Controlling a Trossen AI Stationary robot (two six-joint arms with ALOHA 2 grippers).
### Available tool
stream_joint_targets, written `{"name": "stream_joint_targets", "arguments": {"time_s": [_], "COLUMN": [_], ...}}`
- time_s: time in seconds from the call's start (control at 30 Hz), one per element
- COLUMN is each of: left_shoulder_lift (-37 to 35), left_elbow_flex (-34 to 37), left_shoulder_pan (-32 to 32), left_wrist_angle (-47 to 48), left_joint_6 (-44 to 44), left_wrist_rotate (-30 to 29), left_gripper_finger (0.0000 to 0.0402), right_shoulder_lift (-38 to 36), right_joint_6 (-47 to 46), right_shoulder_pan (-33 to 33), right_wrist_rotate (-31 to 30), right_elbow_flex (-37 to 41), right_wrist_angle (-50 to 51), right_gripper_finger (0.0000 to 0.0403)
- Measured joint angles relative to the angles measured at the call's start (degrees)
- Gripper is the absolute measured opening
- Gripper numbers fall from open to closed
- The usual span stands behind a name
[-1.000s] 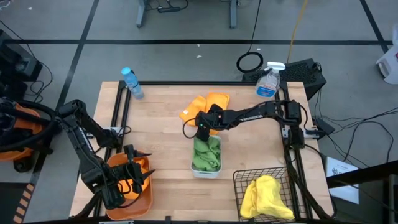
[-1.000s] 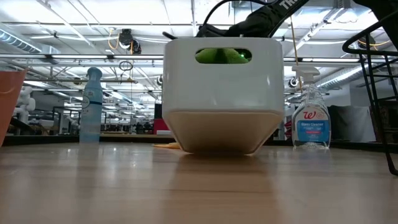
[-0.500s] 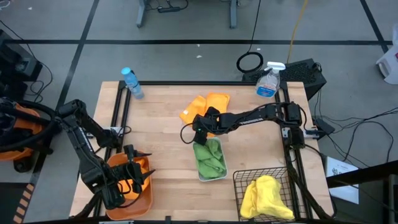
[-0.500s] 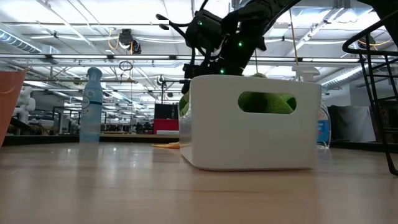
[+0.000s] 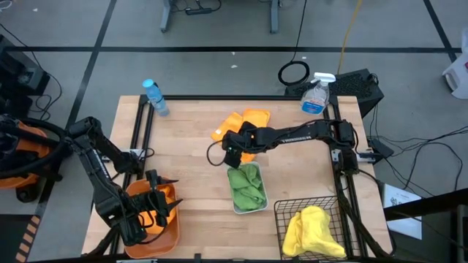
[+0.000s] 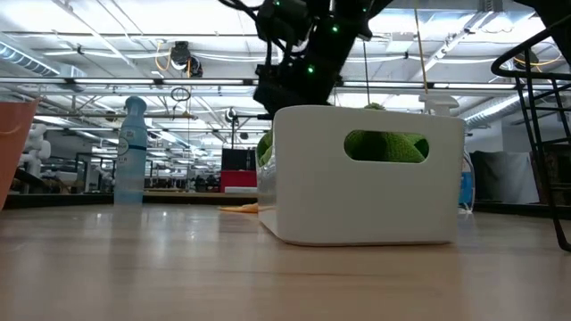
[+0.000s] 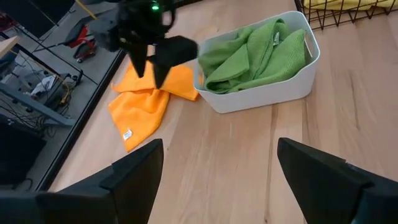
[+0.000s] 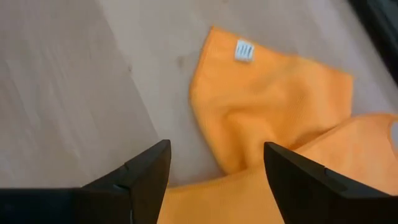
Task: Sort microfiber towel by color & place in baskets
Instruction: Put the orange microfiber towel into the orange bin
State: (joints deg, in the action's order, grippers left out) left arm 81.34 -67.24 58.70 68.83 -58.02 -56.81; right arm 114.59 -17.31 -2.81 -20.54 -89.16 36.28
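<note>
Two orange towels [image 5: 243, 123] lie flat and overlapping on the far middle of the table. My right gripper [image 5: 229, 152] hovers open just near of them; its wrist view shows one orange towel [image 8: 273, 112] with a white tag ahead of the fingers. The white bin [image 5: 248, 188] stands on the table with green towels [image 7: 255, 50] inside. The black wire basket [image 5: 311, 223] at the near right holds a yellow towel [image 5: 311, 228]. My left gripper [image 5: 155, 199] waits open above the orange tub [image 5: 150, 219].
A blue bottle [image 5: 155, 97] stands at the far left corner and a spray bottle [image 5: 315, 95] at the far right. Bare wood lies between the orange tub and the white bin. In the low view the white bin [image 6: 361, 174] blocks the middle.
The white bin, tipped a second ago with my right gripper at its far end, has settled flat, turned a little and shifted toward the near right. My right gripper has risen away from it and moved toward the far left, over the near edge of the orange towels.
</note>
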Motion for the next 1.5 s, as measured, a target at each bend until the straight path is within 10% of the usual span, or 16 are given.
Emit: {"name": "stream_joint_targets", "arguments": {"time_s": [0.8,1.5], "left_shoulder_lift": [0.0,0.0], "left_elbow_flex": [3.9,3.9], "left_shoulder_pan": [-0.6,-0.6], "left_wrist_angle": [-4.1,-5.2], "left_joint_6": [0.4,1.7], "left_wrist_rotate": [-0.6,-1.3], "left_gripper_finger": [0.0319,0.0319], "right_shoulder_lift": [13.0,10.4], "right_joint_6": [-7.3,-4.8], "right_shoulder_pan": [-16.7,-15.5], "right_wrist_rotate": [18.8,16.5], "right_elbow_flex": [-1.5,-0.7], "right_wrist_angle": [6.1,-0.4], "right_gripper_finger": [0.0346,0.001]}}
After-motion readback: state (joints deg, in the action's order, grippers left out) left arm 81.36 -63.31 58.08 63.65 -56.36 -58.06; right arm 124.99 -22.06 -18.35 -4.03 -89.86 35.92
